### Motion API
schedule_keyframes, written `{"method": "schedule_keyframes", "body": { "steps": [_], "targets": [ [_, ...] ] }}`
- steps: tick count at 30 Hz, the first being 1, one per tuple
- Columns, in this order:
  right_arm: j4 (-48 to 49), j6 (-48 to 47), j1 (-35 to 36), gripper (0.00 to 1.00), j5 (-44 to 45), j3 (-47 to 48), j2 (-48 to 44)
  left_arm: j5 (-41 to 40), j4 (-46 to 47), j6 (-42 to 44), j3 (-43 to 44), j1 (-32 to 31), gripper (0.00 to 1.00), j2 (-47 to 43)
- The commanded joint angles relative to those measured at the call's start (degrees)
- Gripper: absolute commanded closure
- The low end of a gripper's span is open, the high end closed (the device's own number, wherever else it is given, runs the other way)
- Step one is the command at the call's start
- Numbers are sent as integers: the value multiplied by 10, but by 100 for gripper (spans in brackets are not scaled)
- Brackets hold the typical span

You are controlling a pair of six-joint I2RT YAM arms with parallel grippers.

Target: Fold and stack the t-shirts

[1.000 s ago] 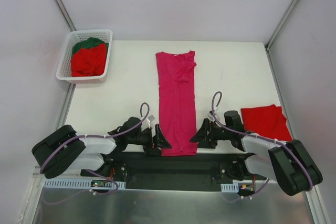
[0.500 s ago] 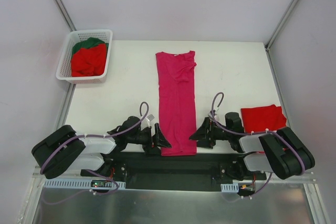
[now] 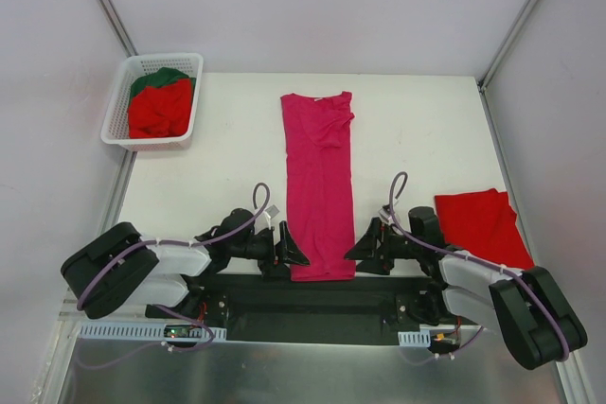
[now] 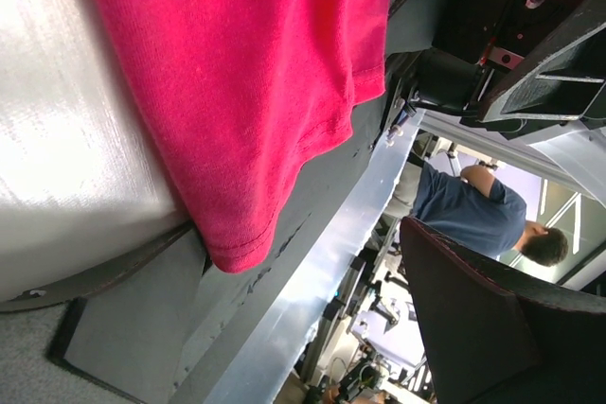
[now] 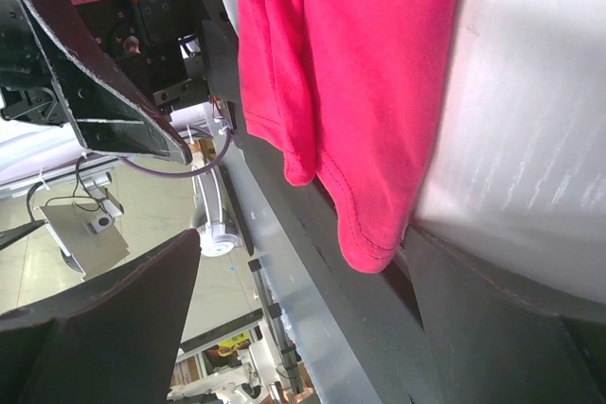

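Beside pink shirt hem, right gripper resettles slightly outward; left gripper stays put. Both open, empty; hem not grabbed yet.

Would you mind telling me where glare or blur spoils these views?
Top view: even light, sharp, soft shadows. Left wrist view: the table beside the pink shirt is washed out by glare. Right wrist view: the table glares too, and the near finger is dark and soft.

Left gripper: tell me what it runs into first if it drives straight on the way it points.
Most likely the pink shirt: the open left gripper points sideways at its near hem, right beside it. Height is hard to judge, so it might skim over.
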Motion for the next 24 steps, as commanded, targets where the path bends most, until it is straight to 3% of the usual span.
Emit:
{"method": "schedule_keyframes", "body": {
  "steps": [1, 8, 15, 24],
  "targets": [
    [5, 6, 3, 8, 5, -48, -7, 3, 19, 14, 8, 5, 17, 21],
    [83, 31, 13, 7, 1, -62, 38, 8, 20, 15, 8, 5, 18, 23],
    [82, 42, 54, 10, 25, -46, 54, 10, 9, 22, 14, 5, 21, 22],
    [55, 46, 74, 24, 42, -56, 26, 4, 15, 13, -3, 5, 35, 11]
  ]
}}
